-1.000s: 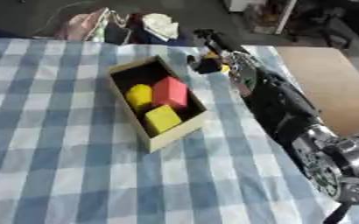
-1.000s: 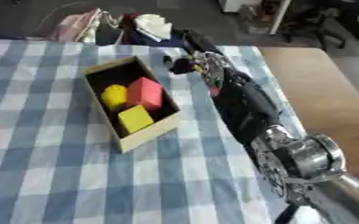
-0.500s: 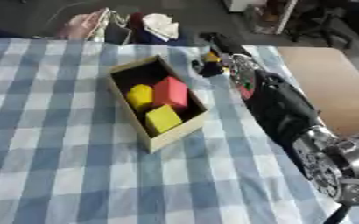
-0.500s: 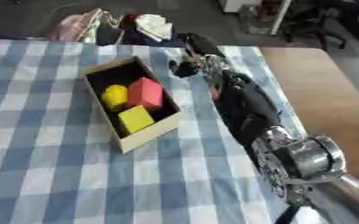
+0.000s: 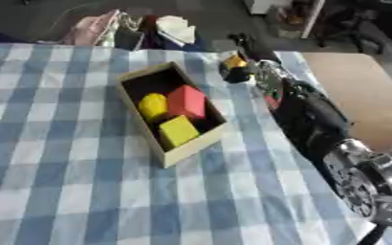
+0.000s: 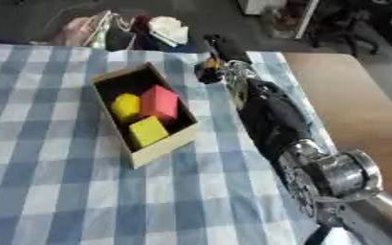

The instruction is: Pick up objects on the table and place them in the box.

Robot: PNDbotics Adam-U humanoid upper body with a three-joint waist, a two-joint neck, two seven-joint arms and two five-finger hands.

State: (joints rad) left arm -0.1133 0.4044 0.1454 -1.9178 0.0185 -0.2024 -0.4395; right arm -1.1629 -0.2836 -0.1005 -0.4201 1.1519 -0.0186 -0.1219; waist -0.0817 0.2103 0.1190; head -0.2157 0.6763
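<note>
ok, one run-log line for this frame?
right hand: shut on orange object, beyond box's far corner | box: red block, yellow block, yellow rounded piece | left hand: not in view

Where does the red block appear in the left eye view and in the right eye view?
Left eye view: the red block lies in the box, just left of the picture's centre.
Right eye view: the same block sits further left in the picture.
Shared landmark: the yellow cube next to it, on the near side.

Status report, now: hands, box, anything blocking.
Right hand shut on a small orange piece, beyond the box's far right corner. Left hand not in view. Box holds a red block and two yellow pieces. Nothing blocking.
</note>
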